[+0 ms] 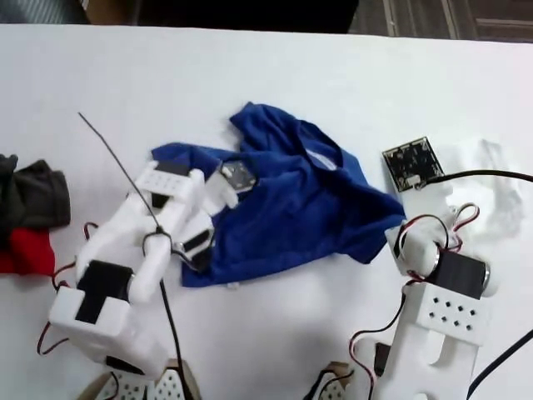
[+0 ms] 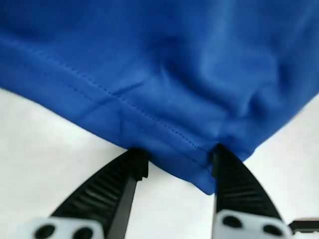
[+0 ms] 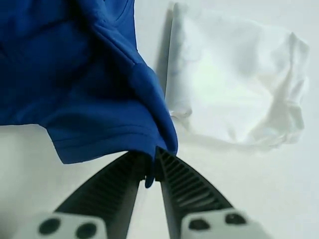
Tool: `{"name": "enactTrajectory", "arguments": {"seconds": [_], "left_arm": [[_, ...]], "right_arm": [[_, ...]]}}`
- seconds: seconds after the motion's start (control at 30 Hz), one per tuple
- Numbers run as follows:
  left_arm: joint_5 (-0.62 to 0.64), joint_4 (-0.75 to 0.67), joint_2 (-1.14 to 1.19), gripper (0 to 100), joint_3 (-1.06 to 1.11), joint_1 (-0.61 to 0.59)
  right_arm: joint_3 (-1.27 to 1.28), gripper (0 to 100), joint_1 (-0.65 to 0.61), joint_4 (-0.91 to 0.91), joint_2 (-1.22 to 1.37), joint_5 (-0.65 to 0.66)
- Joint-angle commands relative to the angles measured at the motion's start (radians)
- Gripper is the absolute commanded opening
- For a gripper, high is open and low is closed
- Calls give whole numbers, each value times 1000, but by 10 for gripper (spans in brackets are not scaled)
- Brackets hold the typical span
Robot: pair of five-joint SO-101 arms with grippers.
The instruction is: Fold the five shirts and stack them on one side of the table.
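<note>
Toward the near edge of the table (image 1: 275, 333), left side: left gripper (image 2: 178, 155), jaws apart, astride the hem of the blue shirt (image 1: 283, 200). Right side: right gripper (image 3: 152, 162), jaws clamped on a corner of that shirt. Mid-table: the shirt itself, crumpled, partly spread. Past its right end: circuit board (image 1: 410, 163), then white shirt (image 1: 491, 179). At the left edge: red shirt (image 1: 25, 252), grey shirt (image 1: 37, 193) touching it on the far side.

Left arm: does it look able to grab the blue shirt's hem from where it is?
Probably yes. The left gripper is open, and the hem of the blue shirt lies between its jaws; nothing else is in the way.
</note>
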Motion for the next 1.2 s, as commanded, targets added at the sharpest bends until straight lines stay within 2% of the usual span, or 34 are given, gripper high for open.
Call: {"name": "enactTrajectory", "arguments": {"seconds": [0.0, 0.13, 0.17, 0.3, 0.47, 0.67, 0.8, 0.97, 1.17], "left_arm": [[-17, 5, -23, 210, 5, 5], [-51, 5, 12, 21, 2, -2], [-54, 5, 15, 24, 2, -3], [-57, 51, 15, 141, -12, 5], [-58, 178, 14, 273, -117, -11], [-60, 296, 14, 274, -286, -40], [-61, 350, 20, 274, -272, 12], [-150, 299, 20, 262, -162, 41], [-173, 219, 21, 229, -102, 43]], "right_arm": [[-5, 21, 4, 2, -33, 2], [-5, 21, 4, 2, -33, 5], [-5, 21, 4, 2, -33, 6], [-5, 21, 4, 2, -33, 8], [-5, 21, 2, 1, -33, 8], [-5, 21, 4, 1, -33, 8], [-5, 21, 4, -1, -33, 8], [-5, 21, 4, -2, -33, 8], [-5, 21, 4, -2, -33, 8]]}}
